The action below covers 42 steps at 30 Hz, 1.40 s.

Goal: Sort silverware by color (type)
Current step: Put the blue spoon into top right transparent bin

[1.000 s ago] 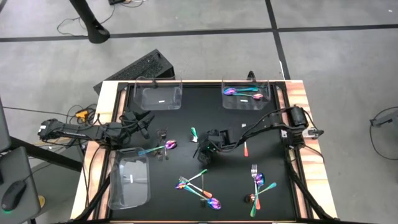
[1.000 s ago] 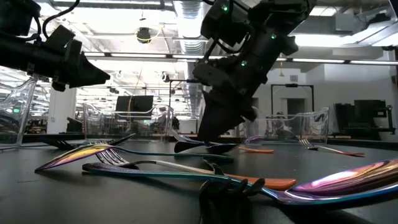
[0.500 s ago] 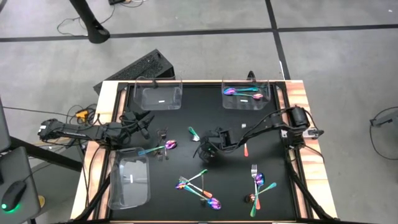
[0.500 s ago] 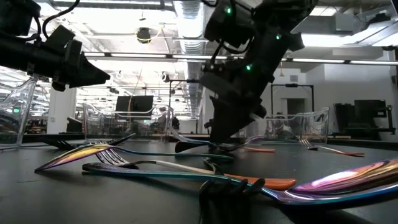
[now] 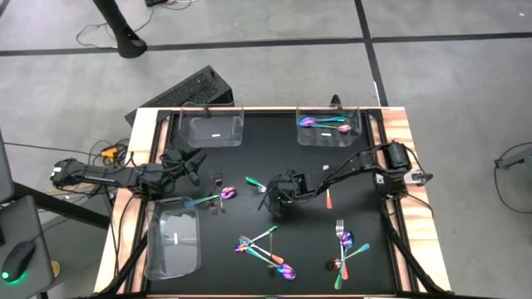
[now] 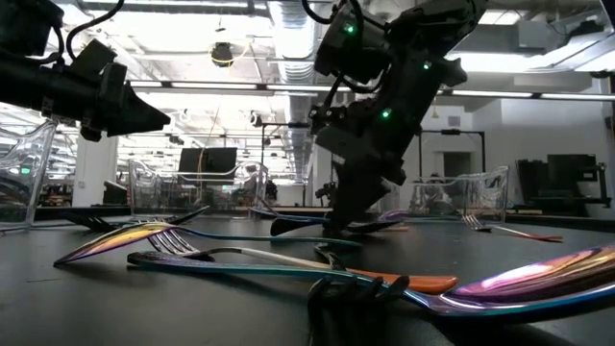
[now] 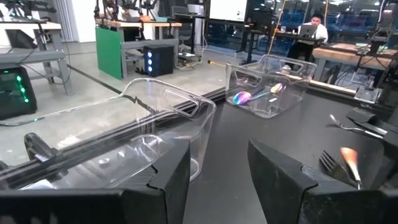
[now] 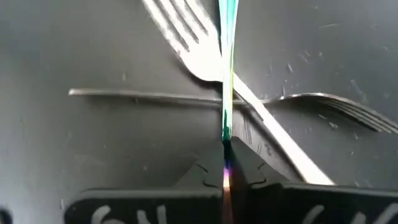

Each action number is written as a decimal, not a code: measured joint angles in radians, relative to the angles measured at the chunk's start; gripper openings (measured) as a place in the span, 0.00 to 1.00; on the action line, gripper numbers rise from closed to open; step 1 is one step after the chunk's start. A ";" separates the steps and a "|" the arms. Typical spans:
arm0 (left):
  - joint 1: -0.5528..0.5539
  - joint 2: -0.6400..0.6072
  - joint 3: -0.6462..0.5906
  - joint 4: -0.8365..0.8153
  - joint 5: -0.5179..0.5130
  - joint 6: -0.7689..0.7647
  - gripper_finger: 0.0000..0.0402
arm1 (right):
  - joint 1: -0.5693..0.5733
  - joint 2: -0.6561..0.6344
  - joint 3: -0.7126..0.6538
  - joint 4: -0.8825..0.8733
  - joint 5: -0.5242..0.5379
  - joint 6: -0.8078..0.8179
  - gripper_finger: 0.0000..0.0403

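Nearest the low camera lies a heap of iridescent spoons and forks [image 6: 288, 264], unsorted on the tabletop [image 5: 249, 158]. Past it, mid-tabletop, the right gripper [image 5: 277, 193] has its fingers [image 8: 205, 177] pinched on the slim handle of an iridescent piece [image 8: 225, 93], which crosses two silver forks [image 8: 292, 106]. The pinch is partway along and edge-on (little metal between the pads), so I judge the piece could swivel or slip on lifting, or drag a fork along. The left gripper [image 7: 214, 180] hovers by the left edge, fingers parted, holding nothing. Farthest, a clear tray [image 5: 331, 134] at the back already holds iridescent pieces.
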 joint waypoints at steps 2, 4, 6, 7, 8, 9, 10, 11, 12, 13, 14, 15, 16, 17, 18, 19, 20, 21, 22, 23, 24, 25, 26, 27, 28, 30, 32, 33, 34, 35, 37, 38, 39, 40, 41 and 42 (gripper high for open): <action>0.000 0.000 0.000 0.000 0.000 0.000 0.38 | -0.008 -0.056 -0.005 -0.055 -0.004 -0.039 0.04; 0.000 0.000 0.000 0.000 0.000 0.000 0.38 | -0.023 -0.126 -0.001 -0.071 -0.002 -0.083 0.03; 0.000 0.000 0.000 0.000 0.000 0.000 0.38 | -0.043 -0.201 0.002 -0.135 0.017 -0.119 0.03; 0.000 0.000 0.000 0.000 0.000 0.000 0.38 | -0.053 -0.232 0.001 -0.170 0.025 -0.140 0.02; 0.000 0.000 0.000 0.000 0.000 0.000 0.38 | -0.065 -0.265 -0.002 -0.214 0.034 -0.164 0.02; 0.000 0.000 0.000 0.000 0.000 0.000 0.38 | -0.076 -0.296 -0.002 -0.249 0.051 -0.191 0.02; 0.000 0.000 0.000 0.000 -0.002 0.000 0.38 | -0.087 -0.327 -0.002 -0.282 0.084 -0.227 0.02; 0.000 0.000 0.000 0.000 -0.002 0.000 0.38 | -0.098 -0.357 -0.001 -0.325 0.142 -0.272 0.02; 0.000 0.000 0.000 0.000 -0.002 0.000 0.38 | -0.112 -0.391 0.001 -0.379 0.209 -0.323 0.02; 0.000 0.000 0.000 0.000 -0.002 0.000 0.38 | -0.128 -0.423 0.001 -0.438 0.281 -0.373 0.02; 0.000 0.000 0.000 0.000 -0.003 0.000 0.38 | -0.146 -0.444 0.001 -0.497 0.358 -0.421 0.02; 0.000 0.000 0.000 0.000 -0.003 0.000 0.38 | -0.167 -0.457 0.000 -0.542 0.435 -0.464 0.02; 0.000 0.000 0.000 0.000 -0.002 0.000 0.38 | -0.191 -0.470 0.000 -0.581 0.503 -0.503 0.03; 0.000 0.000 0.000 0.000 -0.003 0.000 0.38 | -0.219 -0.483 -0.001 -0.620 0.553 -0.538 0.03; 0.000 0.000 0.000 0.000 -0.003 0.000 0.38 | -0.249 -0.495 -0.001 -0.644 0.590 -0.570 0.03; 0.000 0.000 0.000 0.000 -0.003 0.000 0.38 | -0.279 -0.506 -0.001 -0.666 0.609 -0.597 0.03; 0.000 0.000 0.000 0.000 -0.002 0.000 0.38 | -0.314 -0.518 0.000 -0.685 0.612 -0.625 0.03; 0.000 0.000 0.000 0.000 -0.003 0.000 0.38 | -0.353 -0.527 0.000 -0.703 0.604 -0.651 0.03; 0.000 0.000 0.000 0.000 -0.003 0.000 0.38 | -0.390 -0.531 0.000 -0.712 0.586 -0.681 0.03; 0.000 0.000 0.000 0.000 -0.002 0.000 0.38 | -0.424 -0.532 0.000 -0.713 0.565 -0.712 0.03; 0.000 0.000 0.000 0.000 -0.002 0.000 0.38 | -0.460 -0.532 0.000 -0.710 0.540 -0.744 0.03; 0.000 0.000 0.000 0.000 -0.002 0.000 0.38 | -0.496 -0.531 0.000 -0.705 0.505 -0.778 0.03; 0.000 0.000 0.000 0.000 -0.002 0.000 0.38 | -0.530 -0.531 0.000 -0.696 0.473 -0.806 0.04; 0.000 0.000 0.000 0.000 -0.002 0.000 0.38 | -0.562 -0.531 0.000 -0.684 0.442 -0.835 0.04; 0.000 0.000 0.000 0.000 0.000 0.000 0.38 | -0.593 -0.529 0.000 -0.669 0.415 -0.864 0.05; 0.000 0.000 0.000 0.000 0.000 0.000 0.38 | -0.642 -0.517 0.000 -0.644 0.354 -0.903 0.10; 0.000 0.000 0.000 0.000 0.000 0.000 0.38 | -0.687 -0.515 0.000 -0.624 0.284 -0.915 0.16; 0.000 0.000 0.000 0.000 0.000 0.000 0.38 | -0.704 -0.516 0.000 -0.615 0.251 -0.916 0.20; 0.000 0.000 0.000 0.000 0.000 0.000 0.38 | -0.716 -0.518 0.000 -0.603 0.228 -0.912 0.24; 0.000 0.000 0.000 0.000 0.000 0.001 0.38 | -0.723 -0.518 0.000 -0.586 0.215 -0.898 0.28; 0.000 0.000 0.000 0.000 0.000 0.005 0.38 | -0.726 -0.517 0.000 -0.553 0.212 -0.843 0.36; 0.000 0.000 0.000 0.000 0.000 0.010 0.38 | -0.723 -0.518 0.000 -0.539 0.206 -0.806 0.39; 0.000 0.000 0.000 0.000 0.000 0.016 0.38 | -0.716 -0.519 0.000 -0.524 0.193 -0.760 0.42; 0.000 0.000 0.000 0.000 0.001 0.020 0.38 | -0.707 -0.519 0.000 -0.507 0.171 -0.711 0.45; 0.000 0.000 0.000 0.000 0.009 0.023 0.38 | -0.695 -0.519 0.000 -0.488 0.140 -0.668 0.48; 0.000 0.000 0.000 0.000 0.030 0.028 0.38 | -0.679 -0.519 0.000 -0.463 0.103 -0.630 0.50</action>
